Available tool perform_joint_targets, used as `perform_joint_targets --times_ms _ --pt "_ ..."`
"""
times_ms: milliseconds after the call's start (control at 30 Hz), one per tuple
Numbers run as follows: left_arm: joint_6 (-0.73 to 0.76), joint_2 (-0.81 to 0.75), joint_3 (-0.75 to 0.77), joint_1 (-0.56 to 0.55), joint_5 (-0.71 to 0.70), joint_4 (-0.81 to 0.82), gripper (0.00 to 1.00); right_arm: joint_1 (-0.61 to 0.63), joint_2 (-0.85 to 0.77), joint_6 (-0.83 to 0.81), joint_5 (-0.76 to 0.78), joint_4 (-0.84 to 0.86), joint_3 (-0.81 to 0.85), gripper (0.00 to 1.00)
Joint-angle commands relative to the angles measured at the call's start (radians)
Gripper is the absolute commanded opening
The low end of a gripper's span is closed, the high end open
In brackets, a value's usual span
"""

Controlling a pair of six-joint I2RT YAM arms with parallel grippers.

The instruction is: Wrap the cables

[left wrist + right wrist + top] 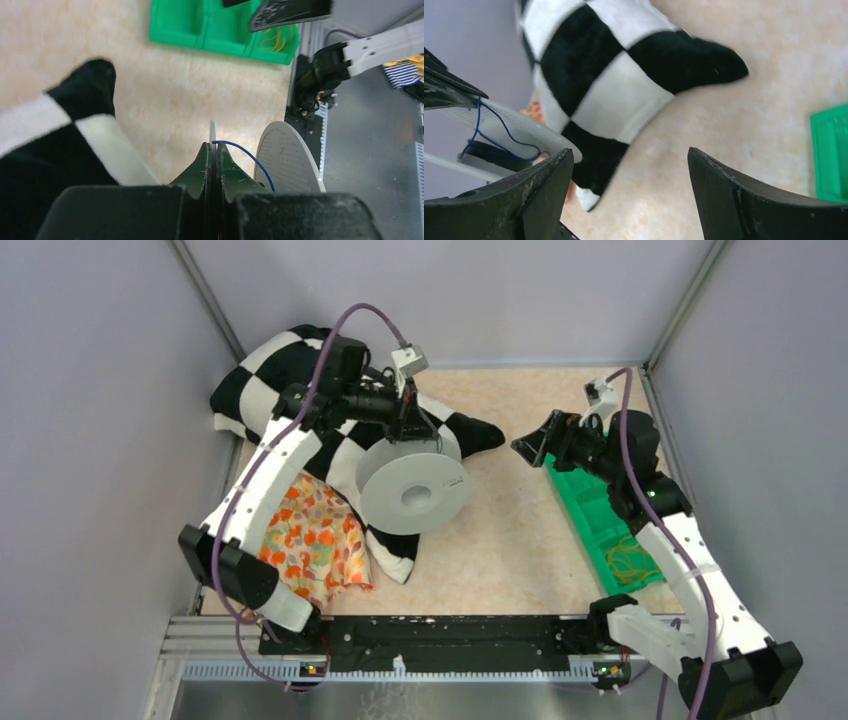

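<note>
At the left of the table point(505, 540), filament spool point(415, 490): held on edge over the chequered cushion point(270, 390), one flange pinched at its rim.
Left tool point(212, 150): clenched on that flange.
Cable point(499, 132): a thin blue wire, seen looping loosely from the flange rim down to the spool's core; the number of turns laid cannot be told.
Right tool point(528, 447): released, fingers spread, hovering beside the green bin point(590, 510), well apart from the wire.
Step in hand: judged to be the winding, with the spool steadied for it.
Next move: the slack wire would need to be caught by the free tool and led round the core under light tension.
</note>
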Motion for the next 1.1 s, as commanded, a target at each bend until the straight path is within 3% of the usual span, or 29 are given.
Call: perform_joint_targets --times_ms 0,67,233,333,433,600,700,767,933,1067 --pt "-0.033 0.064 0.028 -0.007 -0.115 -0.058 0.00 -0.008 0.064 -0.016 0.129 -0.118 -0.048 0.84" --pt "-0.014 0.070 0.069 -0.049 -0.179 -0.085 0.00 -0.007 0.077 -0.026 0.135 -0.146 -0.066 0.84" --pt "0.060 0.074 0.141 -0.207 -0.496 -0.144 0.00 -0.008 0.066 -0.033 0.038 -0.083 -0.114 0.84" --pt "0.145 0.010 0.088 -0.276 -0.420 -0.094 0.00 -0.007 0.055 -0.025 -0.005 -0.021 -0.118 0.84" --pt "0.202 -0.104 -0.039 -0.287 -0.314 0.054 0.00 -0.007 0.018 -0.024 0.002 0.025 -0.108 0.85" --pt "0.242 -0.332 -0.315 -0.288 -0.399 0.463 0.00 -0.009 -0.100 -0.024 0.087 0.085 -0.138 0.93" --pt "0.301 -0.399 -0.406 -0.288 -0.424 0.587 0.00 -0.008 -0.155 -0.029 0.078 0.115 -0.166 0.94" --pt "0.302 -0.407 -0.394 -0.288 -0.412 0.586 0.00 -0.009 -0.180 -0.025 0.050 0.132 -0.183 0.94" --pt "0.368 -0.377 -0.255 -0.286 -0.091 0.381 0.00 -0.007 -0.194 -0.007 -0.092 0.181 -0.215 0.94" --pt "0.364 -0.343 -0.180 -0.287 -0.019 0.305 0.00 -0.009 -0.213 0.002 -0.123 0.216 -0.232 0.93"
